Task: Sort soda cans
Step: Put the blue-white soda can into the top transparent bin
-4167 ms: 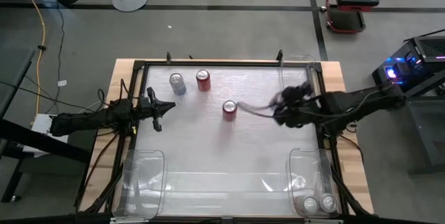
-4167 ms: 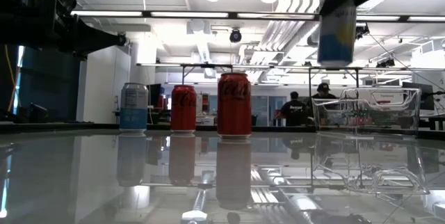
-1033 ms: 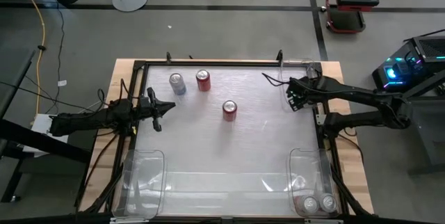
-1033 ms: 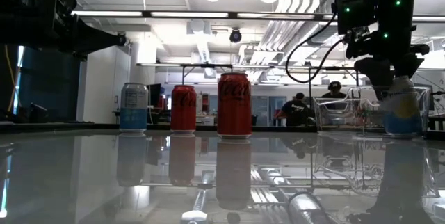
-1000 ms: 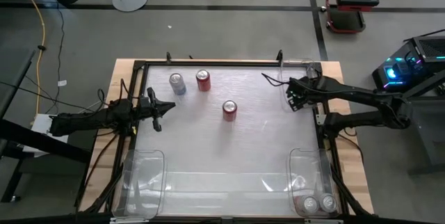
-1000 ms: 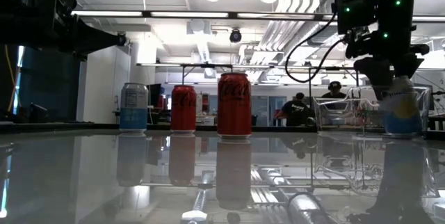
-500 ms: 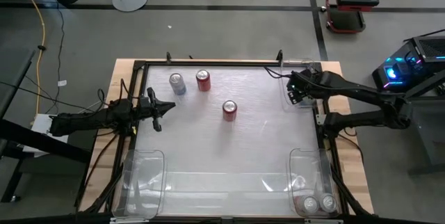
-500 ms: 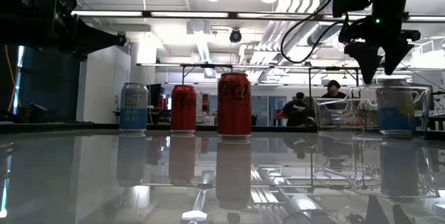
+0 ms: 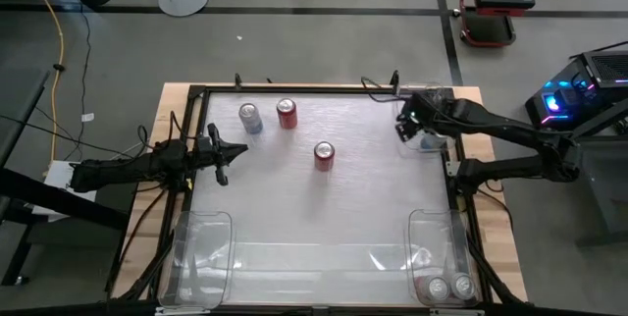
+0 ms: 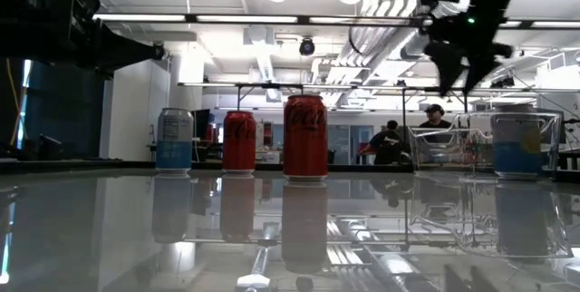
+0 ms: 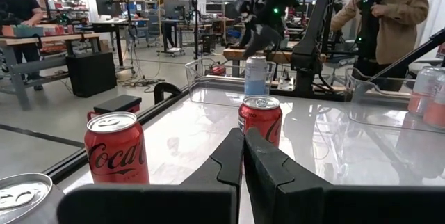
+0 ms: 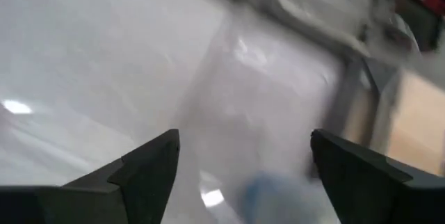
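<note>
We are seeing a silver-blue soda can (image 10: 518,144) standing upright in a clear bin (image 10: 471,148), the right gripper (image 10: 456,72) hovering above with fingers apart, the left gripper (image 9: 222,153) resting pinched together.

A robotics lab or open workshop hall. Bare grey concrete floor (image 9: 324,41) with dark taped lines surrounds the wooden desk (image 9: 496,247). Exposed white pipes and ducts (image 10: 362,47) and strip lights run overhead. Workbenches (image 11: 42,43) crowded with equipment fill the room behind, people (image 11: 386,15) stand among them, and a computer with glowing lights (image 9: 564,95) sits nearby.
</note>
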Controlling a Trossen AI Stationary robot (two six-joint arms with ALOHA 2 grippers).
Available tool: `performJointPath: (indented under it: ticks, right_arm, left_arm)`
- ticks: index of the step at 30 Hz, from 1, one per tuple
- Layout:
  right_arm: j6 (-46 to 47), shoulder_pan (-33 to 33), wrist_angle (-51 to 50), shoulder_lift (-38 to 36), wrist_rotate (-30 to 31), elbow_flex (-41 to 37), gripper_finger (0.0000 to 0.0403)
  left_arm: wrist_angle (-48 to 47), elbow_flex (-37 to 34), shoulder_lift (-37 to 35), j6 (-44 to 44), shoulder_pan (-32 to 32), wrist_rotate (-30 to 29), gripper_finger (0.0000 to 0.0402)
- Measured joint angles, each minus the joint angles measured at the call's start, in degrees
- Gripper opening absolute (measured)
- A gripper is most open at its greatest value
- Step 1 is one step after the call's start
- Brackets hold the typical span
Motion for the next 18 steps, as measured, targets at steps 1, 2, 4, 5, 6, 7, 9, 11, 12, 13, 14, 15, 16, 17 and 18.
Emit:
performJointPath:
  ticks: [1,2,4,5,6,7,9,11,12,13,14,15,16,17,18]
  right_arm:
    - [-1.7,0.1,3.3,0.0,-0.2,0.0,0.0306]
    - [-3.2,0.3,6.9,0.0,-0.7,0.0,0.0303]
    - [-5.7,1.1,15.9,0.0,-2.2,-0.6,0.0301]
    - [-7.4,1.6,21.1,0.0,-3.9,-1.3,0.0301]
    - [-9.4,2.1,26.4,0.0,-5.8,-2.2,0.0301]
    - [-11.1,2.9,32.1,0.1,-8.1,-3.3,0.0301]
    - [-13.7,4.8,45.9,1.4,-13.1,-5.5,0.03]
    - [-16.9,7.2,59.4,4.1,-17.4,-7.4,0.03]
    - [-18.8,8.4,65.5,6.1,-18.5,-7.8,0.03]
    - [-20.6,9.4,70.4,8.3,-19.0,-7.8,0.03]
    - [-22.1,10.2,73.9,10.6,-19.1,-7.4,0.03]
    - [-23.1,10.6,76.5,13.1,-19.1,-6.6,0.03]
    - [-23.9,10.7,78.4,15.8,-19.1,-5.4,0.03]
    - [-24.6,10.7,79.4,18.4,-19.1,-3.9,0.03]
    - [-25.4,10.6,79.8,21.1,-19.3,-2.4,0.03]
  left_arm:
    - [0.0,0.0,0.0,-0.2,0.0,0.0,0.0005]
    - [0.0,0.0,0.0,-0.4,0.0,0.0,0.0005]
    - [0.0,0.0,0.0,-0.4,0.0,0.0,0.0005]
    - [0.0,0.0,0.0,-0.4,0.0,0.0,0.0005]
    - [0.0,0.0,0.0,-0.5,0.0,0.0,0.0005]
    - [0.0,0.0,0.0,-0.5,0.0,0.0,0.0005]
    - [0.0,0.0,0.0,-0.5,0.0,0.0,0.0005]
    - [0.1,0.0,0.0,-0.5,0.0,0.0,0.0005]
    - [0.2,0.0,0.0,-0.5,0.0,-0.1,0.0005]
    - [0.5,0.0,0.0,-0.5,0.0,-0.1,0.0005]
    - [0.8,0.0,0.0,-0.5,0.0,-0.2,0.0005]
    - [0.9,0.0,0.0,-0.5,0.0,-0.4,0.0005]
    - [0.9,0.0,0.0,-0.6,0.0,-0.8,0.0005]
    - [0.8,0.0,0.0,-0.9,0.0,-1.2,0.0005]
    - [0.8,0.0,0.0,-1.3,0.0,-1.6,0.0005]
